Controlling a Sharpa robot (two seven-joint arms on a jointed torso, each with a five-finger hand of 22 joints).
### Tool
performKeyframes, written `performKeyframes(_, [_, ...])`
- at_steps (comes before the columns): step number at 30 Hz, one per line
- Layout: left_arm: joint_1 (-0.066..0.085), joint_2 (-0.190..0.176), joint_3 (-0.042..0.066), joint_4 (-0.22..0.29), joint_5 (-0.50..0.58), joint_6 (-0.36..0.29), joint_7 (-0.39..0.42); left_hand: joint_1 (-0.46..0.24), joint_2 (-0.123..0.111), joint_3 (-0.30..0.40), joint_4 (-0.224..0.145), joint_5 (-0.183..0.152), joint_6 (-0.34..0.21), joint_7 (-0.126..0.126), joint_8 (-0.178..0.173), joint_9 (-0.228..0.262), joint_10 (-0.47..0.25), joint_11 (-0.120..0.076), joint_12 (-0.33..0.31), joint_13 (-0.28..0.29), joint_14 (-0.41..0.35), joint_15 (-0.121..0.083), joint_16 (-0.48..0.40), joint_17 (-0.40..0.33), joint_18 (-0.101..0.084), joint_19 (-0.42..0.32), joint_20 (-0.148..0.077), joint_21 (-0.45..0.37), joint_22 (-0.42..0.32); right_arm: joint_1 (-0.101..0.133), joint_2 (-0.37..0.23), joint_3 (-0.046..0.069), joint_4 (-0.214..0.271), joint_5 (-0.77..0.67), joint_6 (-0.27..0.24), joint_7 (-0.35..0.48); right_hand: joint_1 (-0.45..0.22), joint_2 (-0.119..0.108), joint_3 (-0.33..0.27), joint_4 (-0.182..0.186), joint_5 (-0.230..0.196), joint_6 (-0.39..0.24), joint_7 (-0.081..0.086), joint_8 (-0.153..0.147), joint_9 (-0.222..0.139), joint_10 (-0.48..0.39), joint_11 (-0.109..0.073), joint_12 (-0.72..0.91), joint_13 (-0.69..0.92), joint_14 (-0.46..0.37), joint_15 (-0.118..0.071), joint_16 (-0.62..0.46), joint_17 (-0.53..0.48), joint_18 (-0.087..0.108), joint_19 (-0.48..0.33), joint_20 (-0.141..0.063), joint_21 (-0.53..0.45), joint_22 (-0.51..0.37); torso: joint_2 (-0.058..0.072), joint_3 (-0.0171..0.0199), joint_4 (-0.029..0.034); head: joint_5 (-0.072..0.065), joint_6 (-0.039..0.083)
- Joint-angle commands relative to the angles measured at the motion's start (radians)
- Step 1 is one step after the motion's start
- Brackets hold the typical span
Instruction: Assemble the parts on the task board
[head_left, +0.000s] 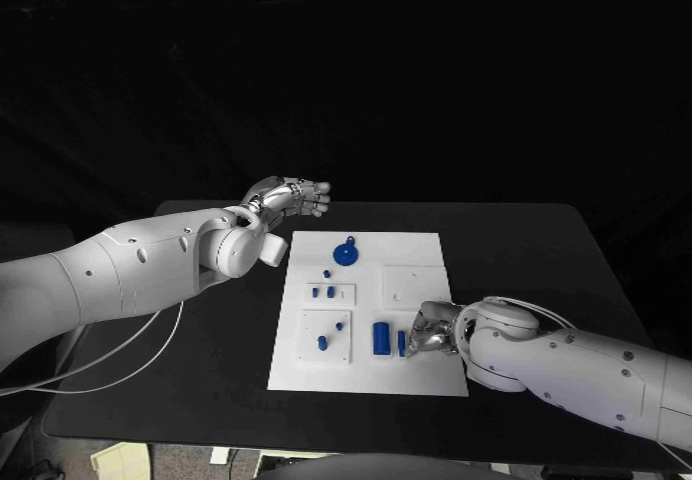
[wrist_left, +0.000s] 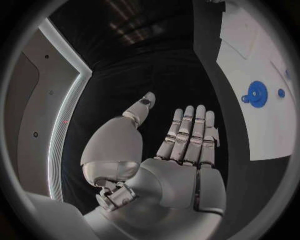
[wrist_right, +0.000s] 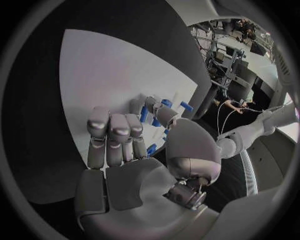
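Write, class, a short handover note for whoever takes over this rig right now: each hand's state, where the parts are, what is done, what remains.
Left hand: open, holding nothing, beyond the far left corner of the white task board.
Right hand: down at the board's near right area, fingers at the long blue block; whether it grips is unclear.
Parts: round blue gear at the far end; small blue pegs mid-left and near-left.
Done: cannot tell. Left: assembling the loose parts.

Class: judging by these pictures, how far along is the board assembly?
Early on. Small blue parts lie scattered on the white task board; a blue gear sits near its far end. The right hand reaches the near pieces; whether it grips one is unclear. The left hand hovers open.
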Motion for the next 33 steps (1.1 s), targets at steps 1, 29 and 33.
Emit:
performKeyframes(1, [0.001, 0.001, 0.001, 0.001, 0.002, 0.012, 0.008, 0.002, -0.006, 0.0, 0.006, -0.006, -0.003, 0.016, 0.006, -0.002, 0.002, 0.001, 0.003, -0.001, 0.005, -0.001, -0.004, 0.002, 0.019, 0.006, -0.002, -0.004, 0.002, -0.004, -0.011, -0.003, 0.002, -0.009, 0.009, -0.006, -0.013, -0.006, -0.002, 0.0, -0.005, 0.004, 0.001, -0.003, -0.002, 0.005, 0.001, -0.002, -0.002, 0.001, -0.005, -0.006, 0.0, 0.053, 0.001, 0.008, -0.005, 0.011, 0.0, 0.0003, -0.0003, 0.001, 0.002])
performKeyframes(29, [0.001, 0.058, 0.001, -0.148, 0.024, 0.014, 0.042, 0.005, 0.015, -0.003, 0.0, -0.005, 0.047, -0.005, 0.032, 0.0, 0.075, -0.029, 0.024, 0.005, 0.062, -0.028, 0.018, 0.017, 0.005, 0.02, -0.021, -0.015, 0.017, 0.09, 0.021, 0.136, -0.45, 0.708, -0.133, 0.698, 0.018, 0.013, -0.17, -0.065, 0.148, -0.135, 0.057, -0.053, 0.003, -0.248, 0.057, -0.175, -0.118, -0.181, 0.051, -0.159, -0.057, 0.047, -0.199, 0.058, -0.169, -0.025, -0.026, -0.0146, -0.0079, -0.021, 0.135])
performKeyframes(33, [0.003, 0.071, 0.001, -0.185, 0.042, 0.014, 0.044, 0.004, 0.012, -0.005, -0.003, -0.006, 0.042, -0.005, 0.027, -0.004, 0.066, -0.03, 0.014, 0.0, 0.038, -0.028, 0.0, 0.01, 0.0, 0.022, -0.024, -0.02, 0.017, 0.09, 0.056, 0.168, -0.548, 0.828, -0.095, 0.727, 0.042, 0.021, -0.175, -0.042, 0.15, -0.184, 0.088, -0.071, 0.001, -0.369, 0.092, -0.298, -0.226, -0.317, 0.099, -0.291, -0.136, 0.018, -0.355, 0.115, -0.311, -0.073, -0.031, -0.0136, -0.0084, -0.021, 0.179])
